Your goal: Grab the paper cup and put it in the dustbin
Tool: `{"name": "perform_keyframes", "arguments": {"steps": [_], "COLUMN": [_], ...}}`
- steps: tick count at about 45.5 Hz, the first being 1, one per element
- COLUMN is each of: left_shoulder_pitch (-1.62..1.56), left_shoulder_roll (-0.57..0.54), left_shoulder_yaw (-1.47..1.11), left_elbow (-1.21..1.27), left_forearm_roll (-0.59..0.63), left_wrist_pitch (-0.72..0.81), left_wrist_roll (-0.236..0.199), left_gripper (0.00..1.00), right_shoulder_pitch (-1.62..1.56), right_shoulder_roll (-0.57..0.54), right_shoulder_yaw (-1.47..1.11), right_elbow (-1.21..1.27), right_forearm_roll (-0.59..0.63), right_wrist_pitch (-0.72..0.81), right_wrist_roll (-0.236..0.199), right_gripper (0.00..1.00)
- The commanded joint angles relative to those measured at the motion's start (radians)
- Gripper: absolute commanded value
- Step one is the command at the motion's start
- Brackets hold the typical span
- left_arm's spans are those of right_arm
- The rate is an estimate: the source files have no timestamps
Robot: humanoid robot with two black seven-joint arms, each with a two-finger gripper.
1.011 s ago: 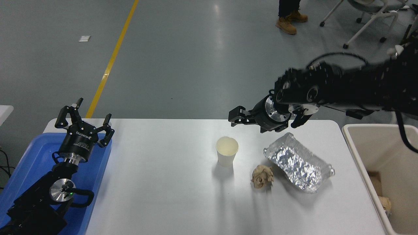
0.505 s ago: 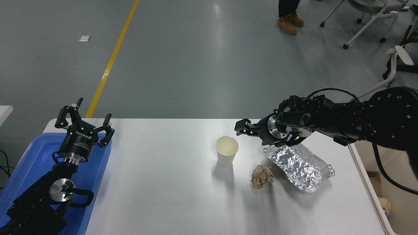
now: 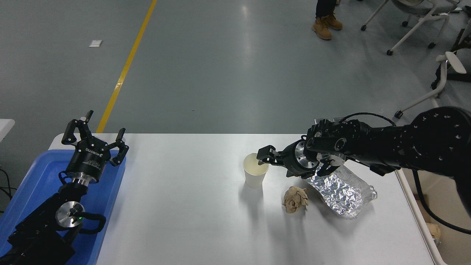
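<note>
The white paper cup (image 3: 254,172) stands upright near the middle of the white table (image 3: 176,206). My right gripper (image 3: 265,156) comes in from the right, low over the table, and is open, with its fingertips at the cup's right rim. I cannot tell whether they touch the cup. The cream dustbin (image 3: 417,217) stands off the table's right edge, mostly hidden behind my right arm. My left gripper (image 3: 96,133) is parked open at the lower left.
A crinkled foil tray (image 3: 342,191) lies just under and right of my right wrist. A crumpled brown paper ball (image 3: 295,198) sits just left of it. A blue tray (image 3: 33,180) lies under the left arm. A person's boots (image 3: 325,25) and chairs are on the floor beyond.
My right arm has come down and moved left, from above the table's far edge to the cup's right rim. The cup and the left arm have not moved.
</note>
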Motion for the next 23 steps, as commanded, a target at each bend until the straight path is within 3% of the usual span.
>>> {"name": "perform_keyframes", "arguments": {"steps": [1, 15, 23], "left_shoulder_pitch": [0.000, 0.000, 0.000], "left_shoulder_roll": [0.000, 0.000, 0.000], "left_shoulder_yaw": [0.000, 0.000, 0.000], "left_elbow": [0.000, 0.000, 0.000], "left_forearm_roll": [0.000, 0.000, 0.000], "left_wrist_pitch": [0.000, 0.001, 0.000], "left_wrist_roll": [0.000, 0.000, 0.000], "left_gripper": [0.98, 0.98, 0.98], "right_shoulder_pitch": [-0.046, -0.054, -0.057], "right_shoulder_roll": [0.000, 0.000, 0.000], "right_shoulder_yaw": [0.042, 0.056, 0.057], "right_elbow": [-0.013, -0.039, -0.039], "right_forearm_roll": [-0.023, -0.023, -0.049], "right_wrist_pitch": [-0.005, -0.016, -0.042], "right_wrist_roll": [0.001, 0.001, 0.001], "right_gripper": [1.00, 0.97, 0.79]}}
